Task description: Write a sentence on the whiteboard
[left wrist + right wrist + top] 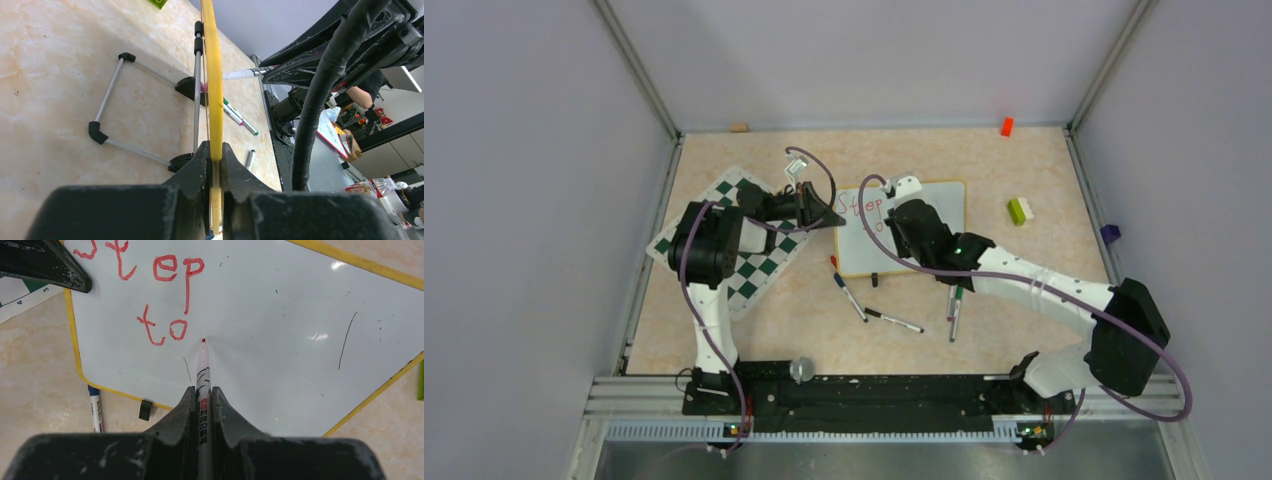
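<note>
1. Arms, seen from above, meet at the whiteboard (939,200), mid-table (1024,300): one steadies its left edge, one writes; lettering small but readable.
2. Left wrist: left fingers (192,170) clamped on the frame, seen edge-on; writing face hidden.
3. Right wrist: right fingers (180,415) clamped on a marker (202,380), tip beside the sentence (186,290), "Step to"; first letter partly cut off.

You're in a robotics lab test cell. Plain grey walls (524,200) box in a beige tabletop (1044,170), with aluminium posts (639,70) at the corners. Left arm (709,310) and right arm (1044,285) are bolted to a black rail (874,392) at the near edge, purple cables looping loose. Props lie scattered: markers (894,321), blocks (1020,210), a chess mat (749,275). The left wrist view catches room clutter (345,135) beyond the cell.
</note>
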Robot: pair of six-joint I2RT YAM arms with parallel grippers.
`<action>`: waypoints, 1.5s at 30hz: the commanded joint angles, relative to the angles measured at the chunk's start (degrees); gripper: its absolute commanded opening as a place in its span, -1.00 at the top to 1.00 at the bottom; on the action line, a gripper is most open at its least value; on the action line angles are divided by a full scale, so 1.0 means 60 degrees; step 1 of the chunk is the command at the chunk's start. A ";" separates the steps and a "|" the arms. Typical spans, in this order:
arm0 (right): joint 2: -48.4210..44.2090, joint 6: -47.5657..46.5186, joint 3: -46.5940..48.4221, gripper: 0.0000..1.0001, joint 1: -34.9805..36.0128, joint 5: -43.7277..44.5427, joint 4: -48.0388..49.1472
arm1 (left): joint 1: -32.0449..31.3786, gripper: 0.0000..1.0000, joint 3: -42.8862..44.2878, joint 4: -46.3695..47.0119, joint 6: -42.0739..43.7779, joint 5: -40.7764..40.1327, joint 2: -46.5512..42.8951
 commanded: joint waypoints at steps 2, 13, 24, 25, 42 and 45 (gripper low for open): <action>0.0048 0.0099 0.0460 1.00 -0.0107 -0.0061 0.0318 | -0.0057 1.00 0.0216 0.1103 -0.0162 0.0070 -0.0250; 0.0213 0.0015 0.0677 1.00 -0.0127 -0.0297 0.0458 | -0.0057 1.00 0.0230 0.1103 -0.0177 0.0066 -0.0244; 0.0523 -0.0009 0.0900 1.00 -0.0130 -0.0234 0.0513 | -0.0057 1.00 0.0230 0.1103 -0.0177 0.0072 -0.0240; 0.0533 -0.0008 0.0909 1.00 -0.0129 -0.0197 0.0516 | -0.0057 1.00 0.0230 0.1103 -0.0171 0.0061 -0.0246; 0.0522 0.0143 0.0497 1.00 -0.0139 -0.0067 0.0400 | -0.0057 1.00 0.0230 0.1103 -0.0169 0.0070 -0.0244; 0.0401 0.0197 0.0332 1.00 -0.0142 -0.0139 0.0386 | -0.0057 1.00 0.0216 0.1103 -0.0162 0.0066 -0.0264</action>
